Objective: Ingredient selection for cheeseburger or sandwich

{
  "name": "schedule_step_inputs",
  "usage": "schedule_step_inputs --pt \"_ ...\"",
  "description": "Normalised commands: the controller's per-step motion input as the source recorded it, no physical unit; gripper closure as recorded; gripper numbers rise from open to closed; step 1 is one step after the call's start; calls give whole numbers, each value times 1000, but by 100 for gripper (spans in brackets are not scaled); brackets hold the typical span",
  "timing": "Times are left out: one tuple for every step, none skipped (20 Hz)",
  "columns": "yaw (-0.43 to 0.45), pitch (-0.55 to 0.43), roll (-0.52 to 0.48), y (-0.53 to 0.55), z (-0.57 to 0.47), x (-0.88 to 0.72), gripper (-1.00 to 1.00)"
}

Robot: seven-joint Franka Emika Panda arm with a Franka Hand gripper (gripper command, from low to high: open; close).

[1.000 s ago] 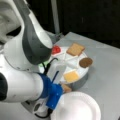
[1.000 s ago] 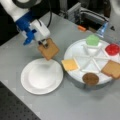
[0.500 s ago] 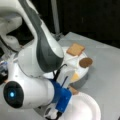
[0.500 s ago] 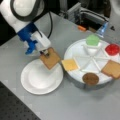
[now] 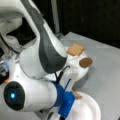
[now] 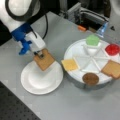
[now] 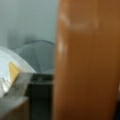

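The hand [image 6: 40, 53] is clamped on a toast square [image 6: 44, 59], which hangs tilted over the 1 o'clock rim of the white plate [image 6: 41, 81] on the grey bench [image 6: 75, 105]. At the plate's 2 o'clock sits the divided tray [image 6: 91, 58], holding the cheese square [image 6: 69, 64], brown disc [image 6: 90, 78], second toast square [image 6: 112, 69], red disc [image 6: 112, 49] and green disc [image 6: 92, 40]. In the wrist view the held toast fills the right half.

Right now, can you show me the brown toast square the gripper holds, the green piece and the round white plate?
brown toast square [image 6: 44, 60], front view, its flat face.
green piece [image 6: 92, 40], front view, its middle.
round white plate [image 6: 40, 83], front view, bare centre.
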Motion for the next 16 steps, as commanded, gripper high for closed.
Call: schedule_step_inputs --pt "179 110 114 -190 -53 530 100" --pt "175 103 116 -166 -59 525 100" --pt "173 84 118 -150 -75 515 100" --pt "170 79 121 -140 -77 500 100" --pt "169 56 124 -136 -89 489 100" --pt "160 31 125 -131 -119 477 100" --pt "155 6 136 -127 -153 464 100" --pt "150 -2 141 -125 -160 447 100" --pt "149 -10 148 -126 -170 434 100" --pt "148 -15 154 -127 -183 415 100" --pt "151 -18 163 -134 -190 398 100" --pt "153 -21 167 -152 -179 379 100" --pt "149 -22 172 -168 -191 358 100" --pt "144 -24 183 -185 -197 330 100" --pt "139 -23 195 -197 -197 298 100" --pt "136 -21 201 -202 -191 281 100"
